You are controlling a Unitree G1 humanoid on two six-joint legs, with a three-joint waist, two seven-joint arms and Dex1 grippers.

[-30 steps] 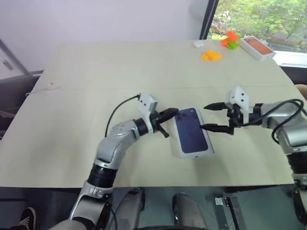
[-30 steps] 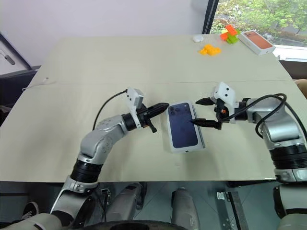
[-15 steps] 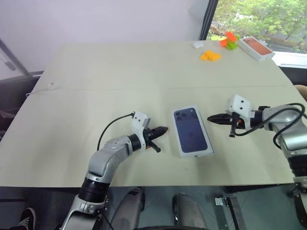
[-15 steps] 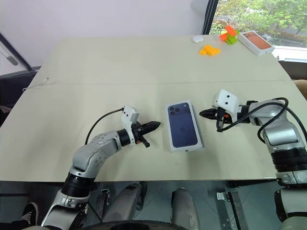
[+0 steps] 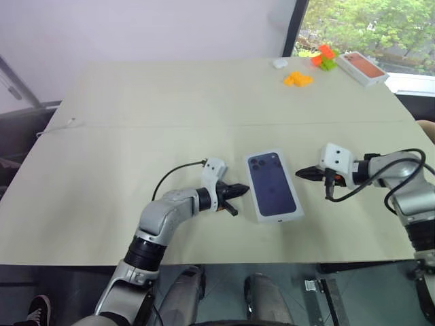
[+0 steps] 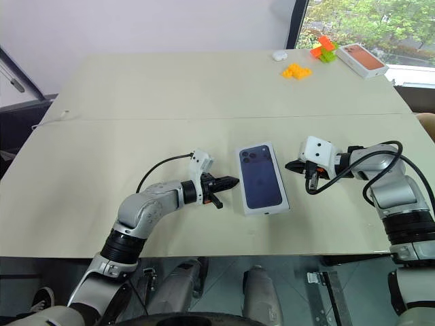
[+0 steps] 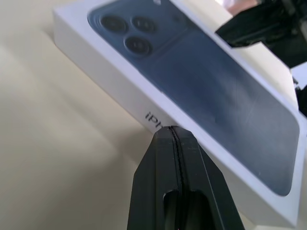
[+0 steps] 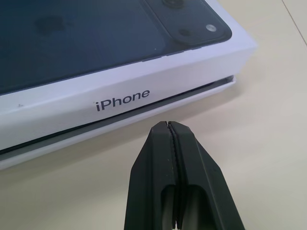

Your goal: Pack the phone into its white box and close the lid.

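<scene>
Both pincers are empty with fingers pressed fully together: the left gripper (image 5: 239, 189) sits just left of centre frame, its tip close beside the long left side of the lid (image 5: 272, 185); the right gripper (image 5: 304, 173) points at the opposite long side, just apart from it. Lid lies picture-face up at lower centre of the table (image 5: 136, 102), seated over the white box (image 8: 120, 136). In the right wrist view a dark seam remains between lid skirt and tray rim (lid judged not fully down on that side). Phone not visible; presumably inside. Handling assessment: light, rigid cardboard, smooth and likely to slide on the tabletop; thin walls could dent under a hard pinch. Best contact is flat pressure on the top face, or opposed pushes on the long sides.
</scene>
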